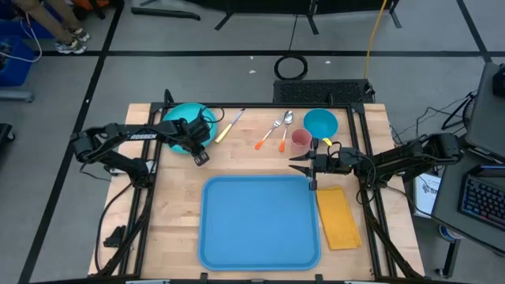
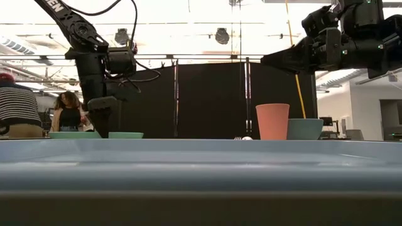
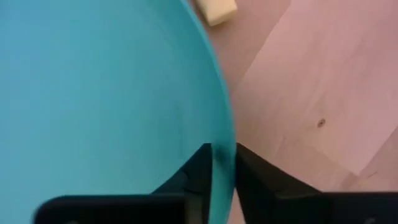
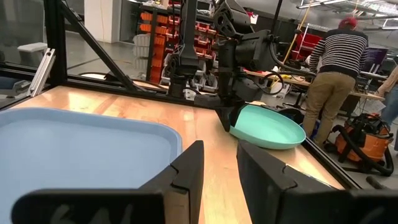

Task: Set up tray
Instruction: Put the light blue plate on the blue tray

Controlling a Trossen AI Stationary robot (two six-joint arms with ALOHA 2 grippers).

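The blue tray (image 1: pixel 260 222) lies bare at the table's near middle, nothing on it yet, so the setting-up is at its first pick. The left gripper (image 1: pixel 197 146) is at the turquoise plate (image 1: pixel 183 118) in the far left corner; in the left wrist view its two fingers (image 3: pixel 198 171) pinch the plate's rim, one inside and one outside, closed to a narrow gap with the rim between them. In the right wrist view the plate lies flat on the wood, not yet lifted, so the step in hand is judged to be grasping the plate to carry it to the tray. The right gripper (image 1: pixel 309 167) hovers over the tray's far right corner, just beside the yellow napkin (image 1: pixel 339 216), its fingers partly apart and holding nothing. The next move calls for a steady lift, since a rim pinch lets a plate swing or slip, then a sweep toward the tray, clear of the knife (image 1: pixel 226 126), and a level set-down inside the raised rim. The pink cup (image 1: pixel 301 140), bowl (image 1: pixel 320 122), fork (image 1: pixel 270 132) and spoon (image 1: pixel 285 129) wait along the far edge.
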